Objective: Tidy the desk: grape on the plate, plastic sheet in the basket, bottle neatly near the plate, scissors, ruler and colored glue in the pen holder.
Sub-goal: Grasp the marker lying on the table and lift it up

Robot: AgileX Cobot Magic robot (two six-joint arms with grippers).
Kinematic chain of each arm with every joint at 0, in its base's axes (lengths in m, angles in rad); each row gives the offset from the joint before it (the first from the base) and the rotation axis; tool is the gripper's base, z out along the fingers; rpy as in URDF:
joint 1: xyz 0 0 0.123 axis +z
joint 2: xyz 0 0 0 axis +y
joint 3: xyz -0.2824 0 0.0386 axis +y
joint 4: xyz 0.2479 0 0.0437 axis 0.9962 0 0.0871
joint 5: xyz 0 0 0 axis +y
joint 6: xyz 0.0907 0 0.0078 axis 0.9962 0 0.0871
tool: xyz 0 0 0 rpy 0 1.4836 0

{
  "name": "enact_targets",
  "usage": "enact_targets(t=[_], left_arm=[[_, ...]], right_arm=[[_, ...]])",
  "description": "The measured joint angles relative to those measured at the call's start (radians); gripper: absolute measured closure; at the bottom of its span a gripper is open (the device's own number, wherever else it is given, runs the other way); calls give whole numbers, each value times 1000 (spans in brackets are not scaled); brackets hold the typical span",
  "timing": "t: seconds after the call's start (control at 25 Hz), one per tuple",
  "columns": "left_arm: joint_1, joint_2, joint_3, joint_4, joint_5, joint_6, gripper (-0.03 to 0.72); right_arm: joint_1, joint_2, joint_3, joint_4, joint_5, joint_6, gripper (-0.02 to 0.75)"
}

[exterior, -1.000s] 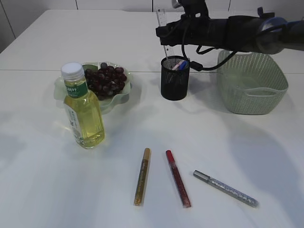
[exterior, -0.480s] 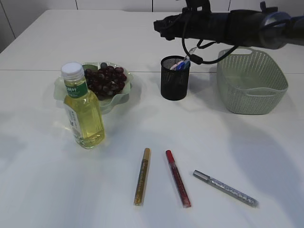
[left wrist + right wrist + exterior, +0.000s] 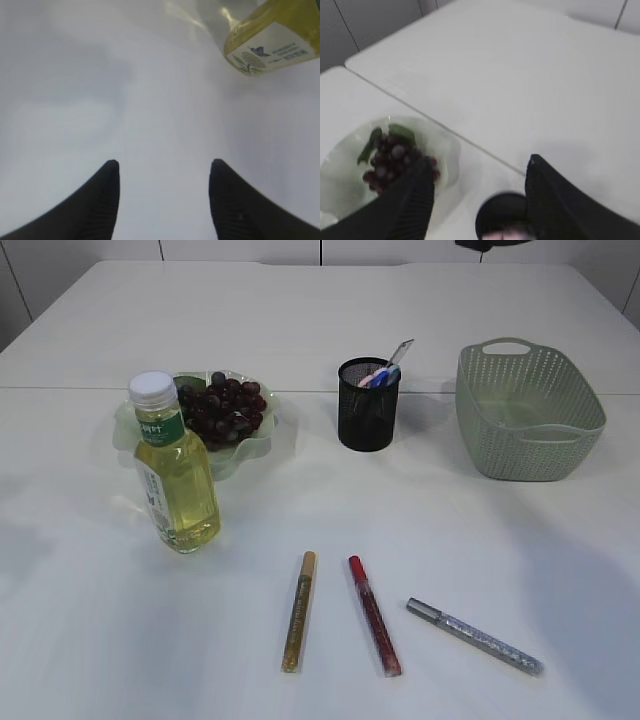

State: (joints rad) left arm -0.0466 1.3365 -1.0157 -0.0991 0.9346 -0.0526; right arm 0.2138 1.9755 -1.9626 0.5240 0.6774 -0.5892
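The grapes (image 3: 220,408) lie on the pale green plate (image 3: 262,435) at the back left. The bottle (image 3: 175,466) of yellow liquid stands upright just in front of the plate. The black mesh pen holder (image 3: 368,405) holds scissors and a ruler (image 3: 390,362). Three glue pens lie at the front: gold (image 3: 298,610), red (image 3: 374,615) and silver (image 3: 474,636). My left gripper (image 3: 164,167) is open and empty over bare table, the bottle (image 3: 270,40) at its upper right. My right gripper (image 3: 480,170) is open and empty, high above the pen holder (image 3: 502,220), with the grapes (image 3: 387,157) to its left.
A green mesh basket (image 3: 527,410) stands at the back right; its contents cannot be made out. A seam (image 3: 300,390) runs across the white table behind the plate. Only a bit of my right arm shows at the top edge of the exterior view.
My right arm, which reached over the pen holder from the right, has lifted up and almost out of the exterior view. The ruller now stands in the holder.
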Motion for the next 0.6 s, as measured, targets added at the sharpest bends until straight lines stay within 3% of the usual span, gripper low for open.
enact_targets(t=[0.08, 0.2, 0.44, 0.6], left_arm=[[0, 0, 0, 0, 0, 0, 273], [0, 0, 0, 0, 6, 0, 273], [0, 0, 0, 2, 14, 0, 273], [0, 0, 0, 2, 18, 0, 273]], right_arm=[[25, -52, 0, -259, 94, 219, 279], [70, -122, 3, -482, 178, 419, 279], [188, -245, 101, -641, 335, 572, 279], [249, -261, 213, -676, 448, 589, 280]])
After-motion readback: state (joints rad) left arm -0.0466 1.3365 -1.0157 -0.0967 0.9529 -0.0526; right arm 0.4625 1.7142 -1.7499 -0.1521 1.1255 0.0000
